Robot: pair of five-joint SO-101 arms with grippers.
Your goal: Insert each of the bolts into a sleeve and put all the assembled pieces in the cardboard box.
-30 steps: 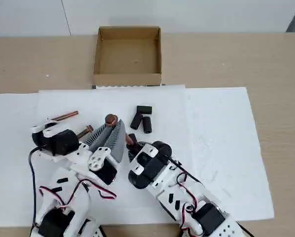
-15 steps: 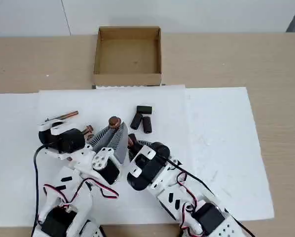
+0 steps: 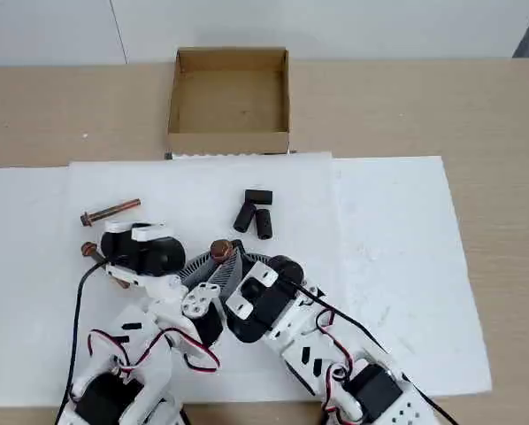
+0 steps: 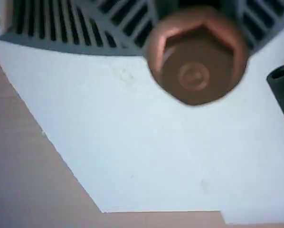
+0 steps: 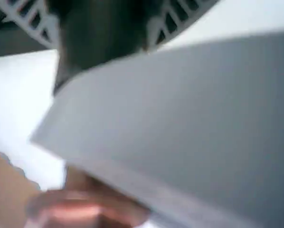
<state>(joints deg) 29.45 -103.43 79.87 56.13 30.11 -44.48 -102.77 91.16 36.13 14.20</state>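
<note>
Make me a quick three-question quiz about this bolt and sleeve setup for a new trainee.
1. True or false: the cardboard box holds an assembled piece.
2. How many black sleeves lie loose together on the white paper? A: two. B: three. C: five.
3. Fill in: the left gripper is shut on a copper ____.

Key: 1 false, the box is empty. 2 B. 3 bolt.
</note>
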